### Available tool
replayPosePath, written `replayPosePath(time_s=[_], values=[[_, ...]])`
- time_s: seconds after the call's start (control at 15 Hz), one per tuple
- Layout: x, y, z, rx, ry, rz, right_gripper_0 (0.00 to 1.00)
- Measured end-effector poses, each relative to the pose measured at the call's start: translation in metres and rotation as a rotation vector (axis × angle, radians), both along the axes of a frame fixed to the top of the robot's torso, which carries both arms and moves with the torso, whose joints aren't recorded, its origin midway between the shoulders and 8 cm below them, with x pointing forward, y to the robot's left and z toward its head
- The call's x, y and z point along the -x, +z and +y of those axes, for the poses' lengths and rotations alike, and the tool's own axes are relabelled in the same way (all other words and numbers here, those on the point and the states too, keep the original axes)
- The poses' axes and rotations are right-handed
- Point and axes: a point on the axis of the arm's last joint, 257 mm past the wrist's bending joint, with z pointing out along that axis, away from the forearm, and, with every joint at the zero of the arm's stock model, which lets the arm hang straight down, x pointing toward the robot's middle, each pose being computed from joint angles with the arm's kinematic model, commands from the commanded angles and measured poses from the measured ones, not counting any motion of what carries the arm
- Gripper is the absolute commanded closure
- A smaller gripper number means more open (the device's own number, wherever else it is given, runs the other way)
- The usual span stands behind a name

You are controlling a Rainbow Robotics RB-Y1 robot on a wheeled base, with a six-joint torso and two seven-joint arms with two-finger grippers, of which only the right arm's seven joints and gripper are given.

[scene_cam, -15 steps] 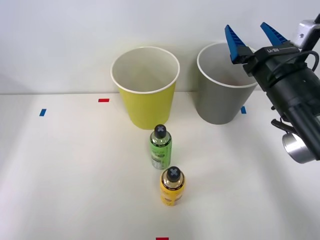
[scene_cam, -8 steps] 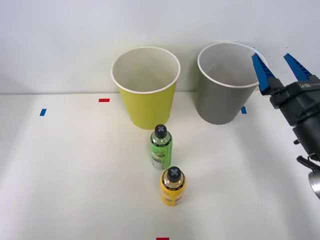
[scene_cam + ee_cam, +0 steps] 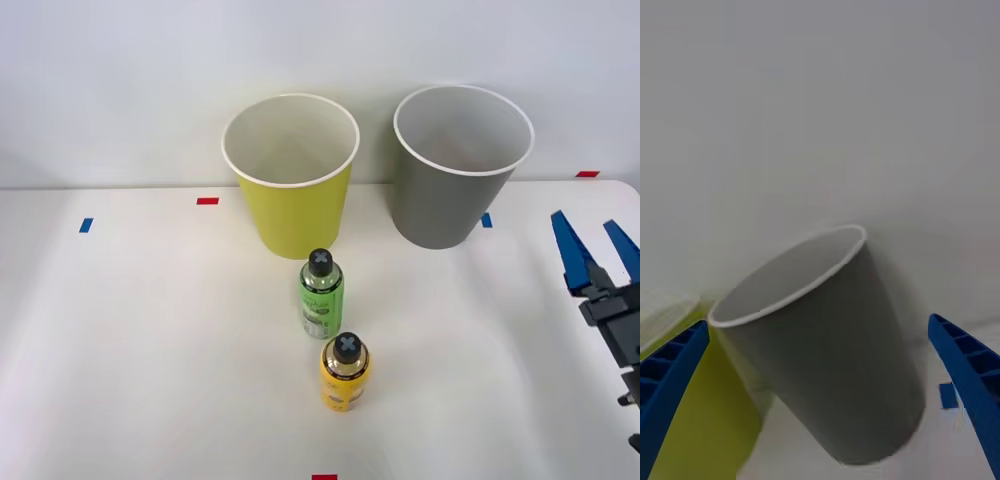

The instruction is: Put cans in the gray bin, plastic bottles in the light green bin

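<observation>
Gray bin (image 3: 446,205) up-left of my tool (image 3: 598,248) | tool spread, empty | light green bin (image 3: 293,210) beyond | both bottles: green-labelled bottle (image 3: 321,294), yellow-labelled bottle (image 3: 345,373) near middle of counter (image 3: 150,330)

No legible words, brands or numbers being shown. Pale cross mark being displayed on black cap of green-labelled bottle (image 3: 321,293); same cross being displayed on black cap of yellow-labelled bottle (image 3: 346,371). Print on both labels being rendered too small to be read. Plain red tape marks (image 3: 207,201) and blue tape marks (image 3: 85,225) being shown on table (image 3: 150,340), no writing being carried on them.
</observation>
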Motion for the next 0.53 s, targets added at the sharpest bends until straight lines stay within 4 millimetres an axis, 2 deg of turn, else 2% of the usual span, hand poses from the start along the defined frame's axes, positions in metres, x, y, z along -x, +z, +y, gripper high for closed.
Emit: replayPosePath(time_s=[0.33, 0.53], values=[[0.024, -0.035, -0.017, -0.017, -0.109, 0.055, 0.0], [0.044, -0.061, -0.024, 0.038, -0.175, 0.102, 0.0]])
